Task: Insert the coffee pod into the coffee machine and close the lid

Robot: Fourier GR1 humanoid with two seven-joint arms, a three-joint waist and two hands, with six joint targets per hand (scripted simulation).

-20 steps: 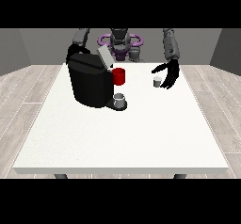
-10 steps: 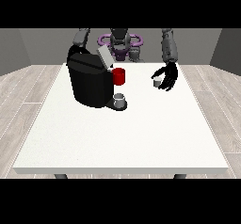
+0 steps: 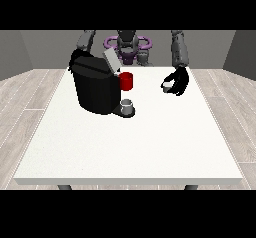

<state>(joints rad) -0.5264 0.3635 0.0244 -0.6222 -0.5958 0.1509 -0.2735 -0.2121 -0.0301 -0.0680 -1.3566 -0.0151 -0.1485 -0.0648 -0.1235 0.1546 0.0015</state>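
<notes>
Curling my fingers round the coffee pod [image 3: 168, 85] with the hand at the view's right [image 3: 178, 81], just above the table [image 3: 130, 147], right of the coffee machine [image 3: 95, 84]; small, light and rigid, I judge, best pinched by its sides

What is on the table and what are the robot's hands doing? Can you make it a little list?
table: large white table
coffee machine: black, at the view's left, lid up
red part: on the machine's front
cup: small grey cup under the red part
coffee pod: small pale pod, in the hand
hand at the view's right: black, fingers curled round the pod
other hand: hidden behind the machine
</notes>
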